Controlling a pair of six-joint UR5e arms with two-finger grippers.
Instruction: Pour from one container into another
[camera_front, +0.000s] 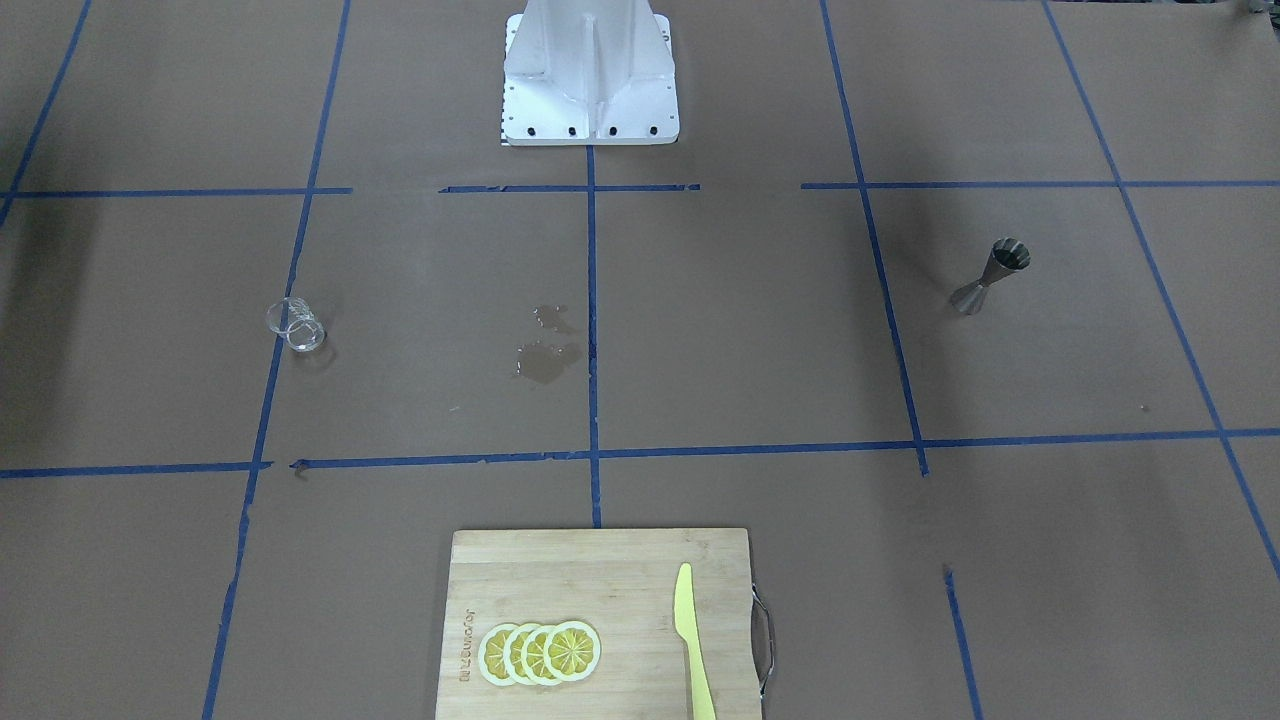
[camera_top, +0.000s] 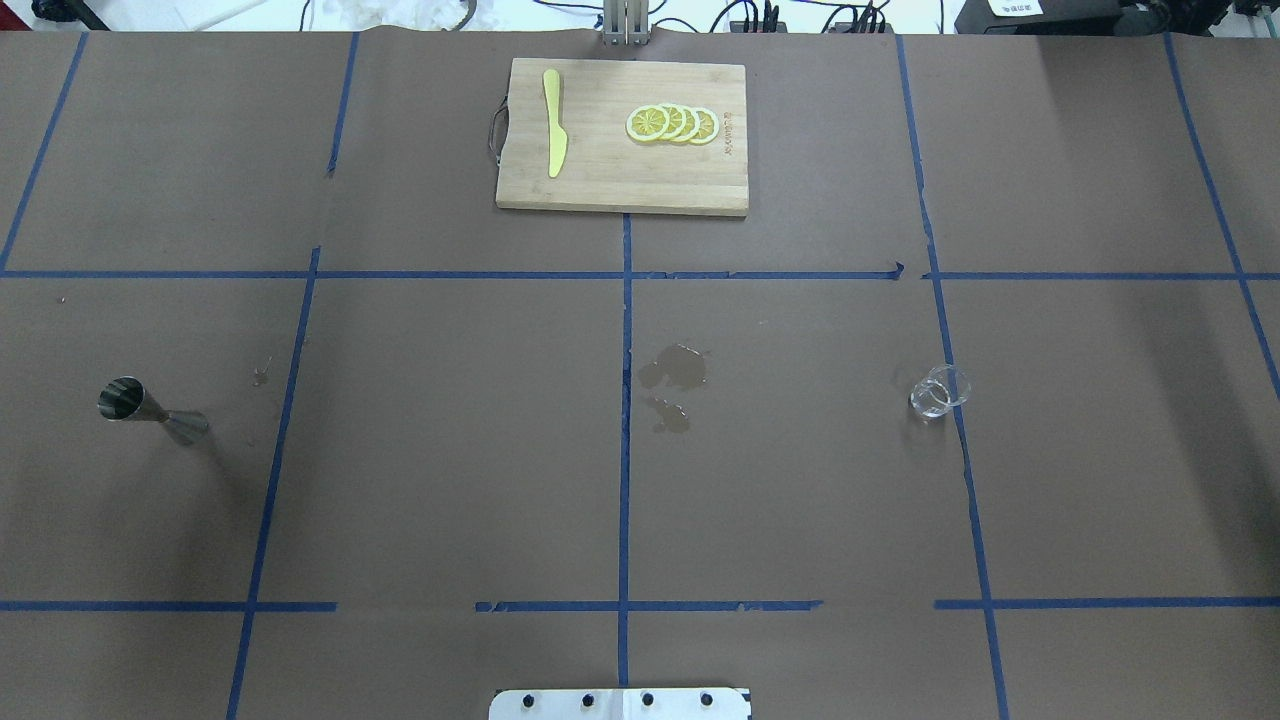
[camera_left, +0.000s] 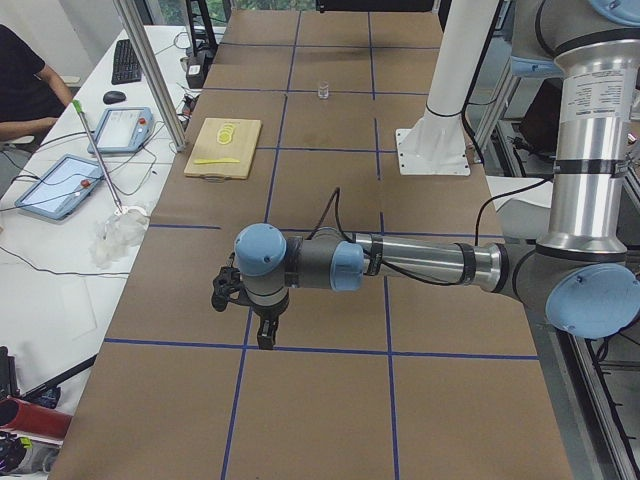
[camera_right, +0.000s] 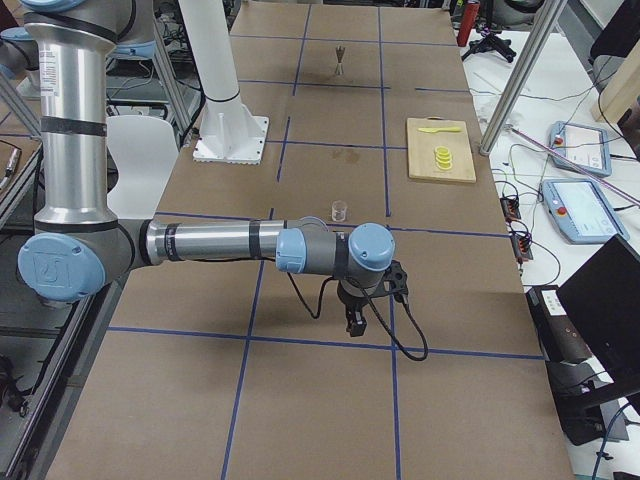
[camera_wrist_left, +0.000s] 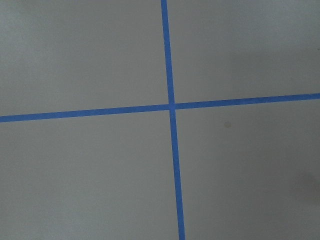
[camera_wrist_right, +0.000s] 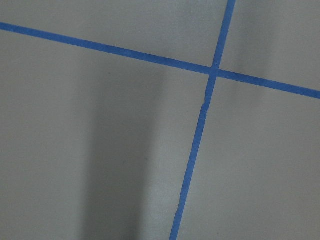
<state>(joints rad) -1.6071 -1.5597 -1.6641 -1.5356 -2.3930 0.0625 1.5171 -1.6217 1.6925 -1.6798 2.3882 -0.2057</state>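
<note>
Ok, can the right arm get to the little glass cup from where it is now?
Probably yes. The glass cup stands alone on bare paper, well away from the right arm's fingers, with nothing between them.

Worktop (camera_top: 450, 450): brown paper covering, flat, marked into rectangles by blue tape grid (camera_top: 625, 500). Overhead view, clock from centre:
- pale bamboo cutting board with metal handle (camera_top: 600, 170) at 12, by far edge
- small silvery steel hourglass jigger (camera_top: 155, 410) at 9, upright
- small clear thick-based glass cup (camera_top: 938, 392) at 3, upright, just beside tape line
- two dark wet patches (camera_top: 675, 370) near centre, just beside middle line
- white metal robot base plate (camera_top: 620, 703) at 6
</note>
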